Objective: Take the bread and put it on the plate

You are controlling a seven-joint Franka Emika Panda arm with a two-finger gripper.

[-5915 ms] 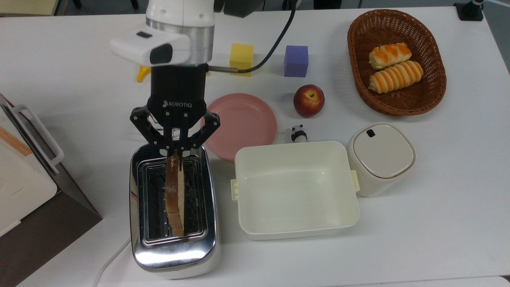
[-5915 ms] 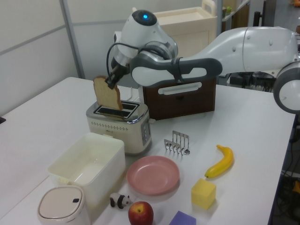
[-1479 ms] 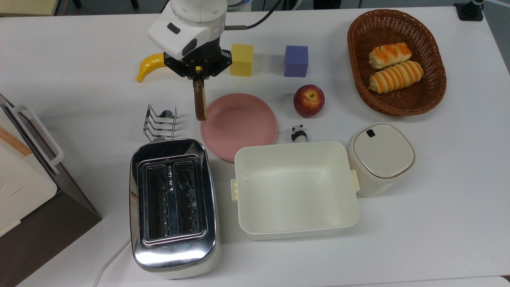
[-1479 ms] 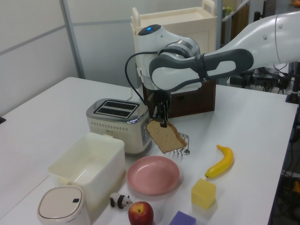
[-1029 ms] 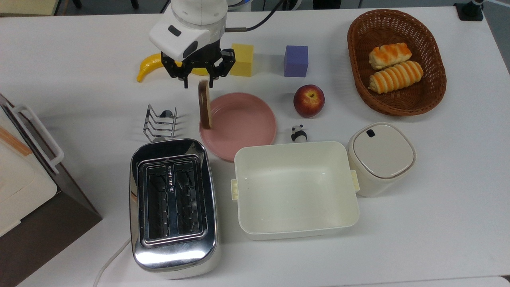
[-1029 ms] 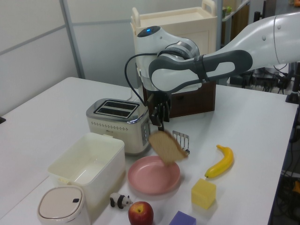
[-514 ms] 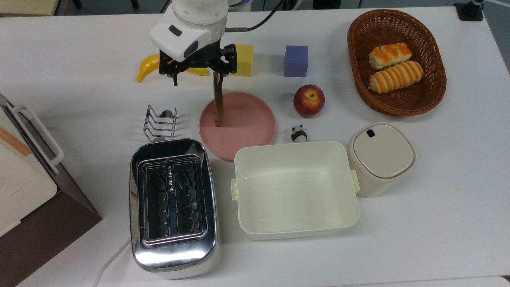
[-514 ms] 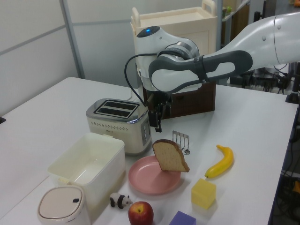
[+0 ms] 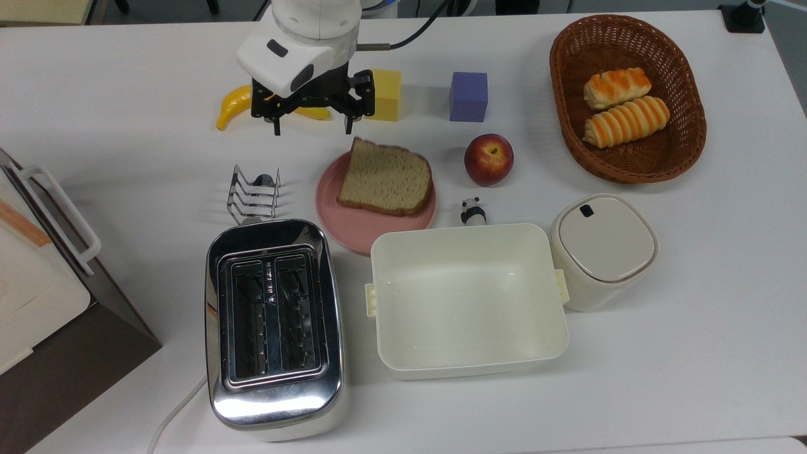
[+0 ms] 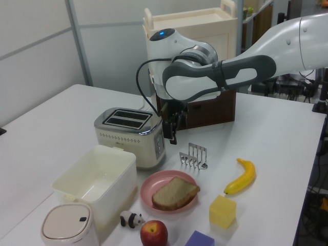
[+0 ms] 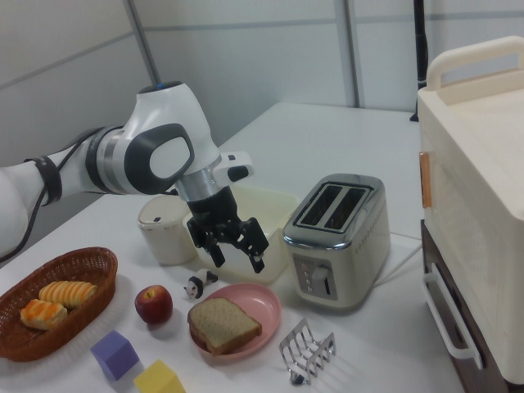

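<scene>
The bread [image 9: 386, 178] lies flat on the pink plate [image 9: 353, 230], covering mostly the far half of it in the top view. It also lies on the plate [image 10: 152, 186] as the bread [image 10: 174, 193] in the left view, and as the bread [image 11: 223, 324] on the plate [image 11: 264, 301] in the right view. My gripper [image 9: 311, 129] hangs above the plate's far edge, open, with nothing between its fingers. It is well clear of the slice, seen as the gripper [image 11: 237, 260] and the gripper [image 10: 174, 136].
A chrome toaster [image 9: 274, 321] and a toast rack [image 9: 252, 192] stand to the top view's left of the plate. An apple [image 9: 488, 159], a panda figure [image 9: 473, 211], a cream tub [image 9: 466, 296] and a lidded pot [image 9: 602, 249] stand to its right. Behind are a banana [image 9: 230, 104], a yellow block [image 9: 384, 94], a purple block [image 9: 468, 96] and a basket [image 9: 624, 167] of rolls.
The gripper lifted the bread out of the toaster, carried it to the plate and opened. The slice stood on edge, then tipped over flat onto the plate.
</scene>
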